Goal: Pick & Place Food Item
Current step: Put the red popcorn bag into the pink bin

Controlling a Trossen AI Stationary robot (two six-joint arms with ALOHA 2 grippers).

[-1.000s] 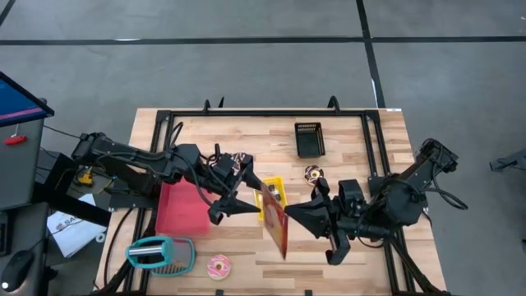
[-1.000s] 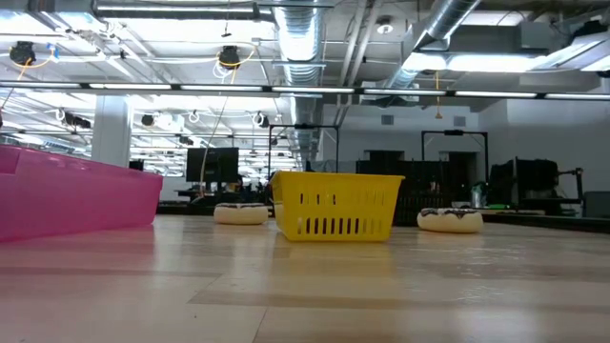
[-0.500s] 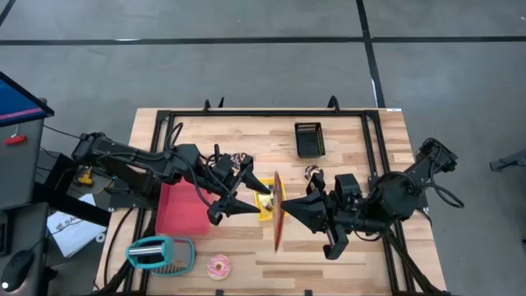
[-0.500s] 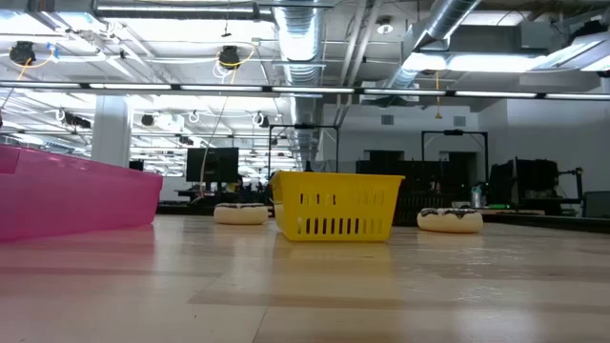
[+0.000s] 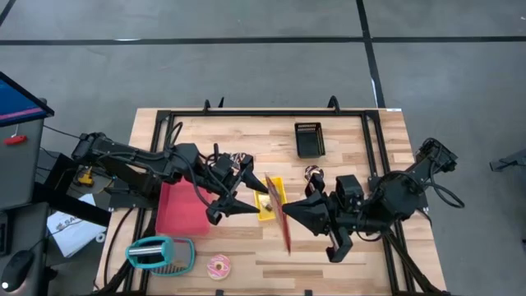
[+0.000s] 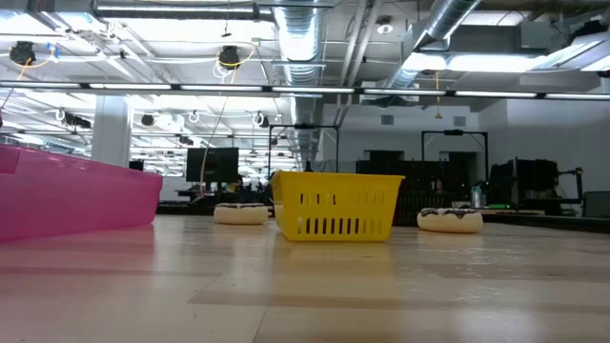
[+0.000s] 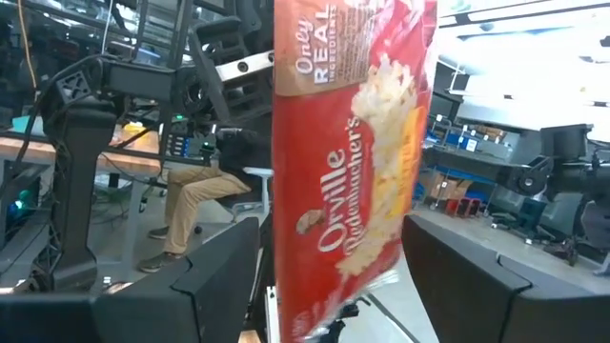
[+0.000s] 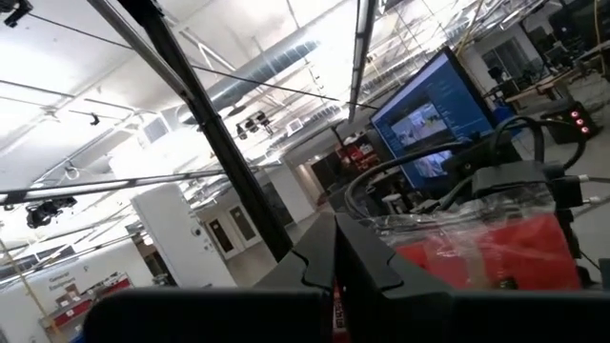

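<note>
Overhead, the right gripper (image 5: 289,215) is clenched on the red popcorn bag (image 5: 279,215), holding it above the yellow basket (image 5: 270,200); the left gripper (image 5: 251,196) hangs beside it, fingers spread

The wooden desk (image 5: 345,136) carried a pink bin (image 5: 177,210), yellow basket (image 6: 335,205), black tray (image 5: 309,140), teal toaster (image 5: 160,253) and doughnuts (image 5: 219,266).
</note>
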